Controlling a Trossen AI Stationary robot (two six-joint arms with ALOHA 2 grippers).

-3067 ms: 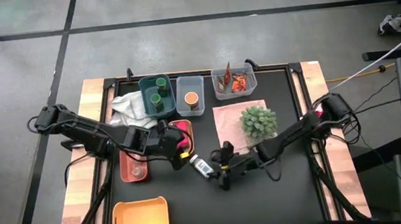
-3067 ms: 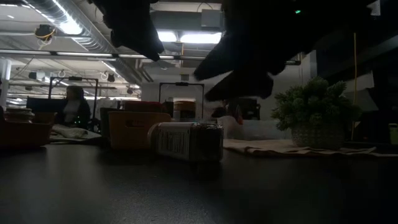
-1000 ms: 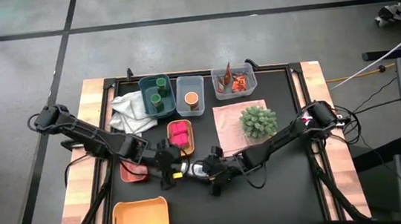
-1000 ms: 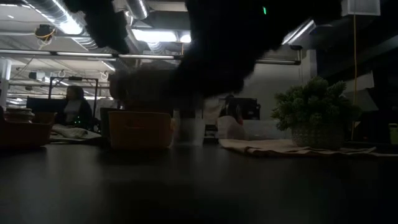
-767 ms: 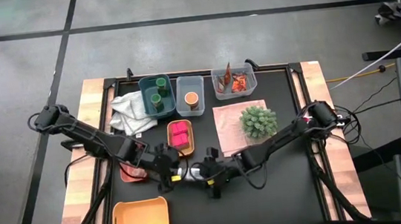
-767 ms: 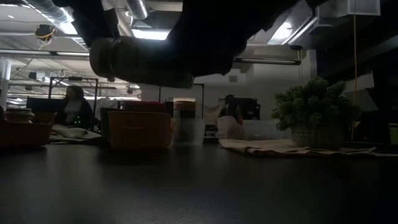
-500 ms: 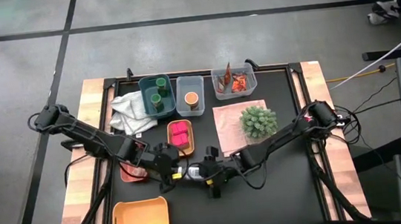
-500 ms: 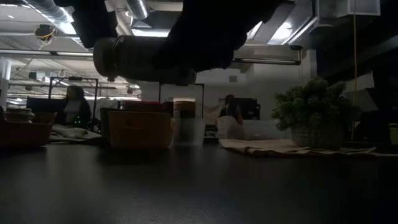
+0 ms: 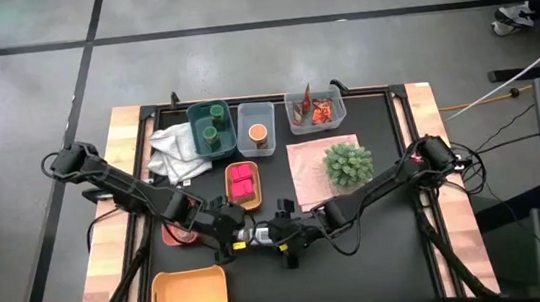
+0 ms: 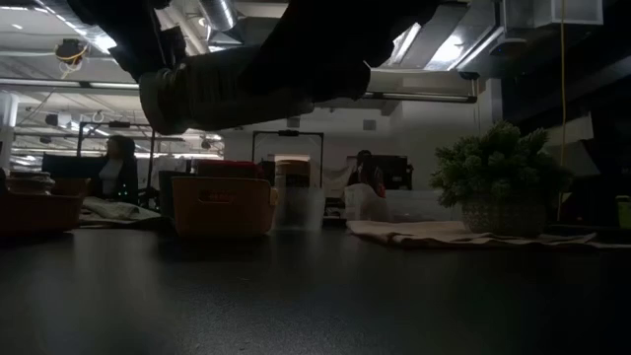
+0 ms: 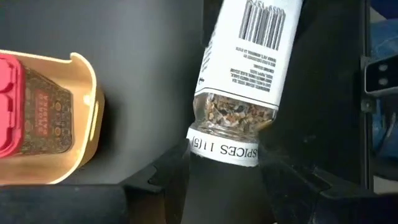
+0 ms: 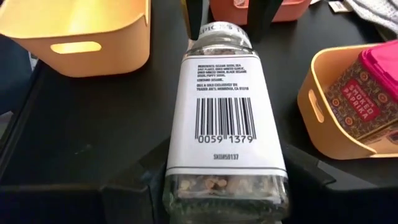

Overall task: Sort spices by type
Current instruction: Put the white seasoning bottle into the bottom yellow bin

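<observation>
A white labelled spice bottle [image 9: 255, 235] hangs lifted over the table's near middle between both grippers. In the low view the bottle [image 10: 232, 89] lies nearly level, its cap end slightly lower. My left gripper [image 9: 234, 237] is part open at the cap end and my right gripper [image 9: 277, 235] is shut on the base end. Green-lidded jars stand in a green bin [image 9: 209, 127], an orange-lidded jar in a clear bin [image 9: 256, 132], red-orange packets in another [image 9: 316, 111], and magenta boxes in a tan tray [image 9: 242, 182]. My left gripper [image 11: 224, 186] has the bottle's dark cap [image 11: 200, 177] between its two fingers [image 11: 165, 177], coming steeply down from the table's left. The bottle [image 11: 249, 56] reaches away from the fingers, clear of the table. My right gripper [image 12: 224, 199] pinches the bottle's base end [image 12: 224, 183], with one finger [image 12: 134, 180] on each side. It comes slanting down from the table's right, in line with the bottle. The labelled body [image 12: 225, 118] points away toward the other gripper, lifted clear.
A yellow bin [image 9: 190, 295] sits at the near left, and a reddish tray [image 9: 180, 231] lies under the left arm. A spiky green plant [image 9: 349, 163] stands on a pink cloth, and a white cloth [image 9: 174, 149] lies at the far left. A person [image 10: 118, 173] sits in the room beyond.
The right gripper has lifted the bottle off the table and carried it slightly toward the table's left. The left gripper has closed in on the cap end. The bottle has tipped a little, so its cap end now sits lower than its base end.
</observation>
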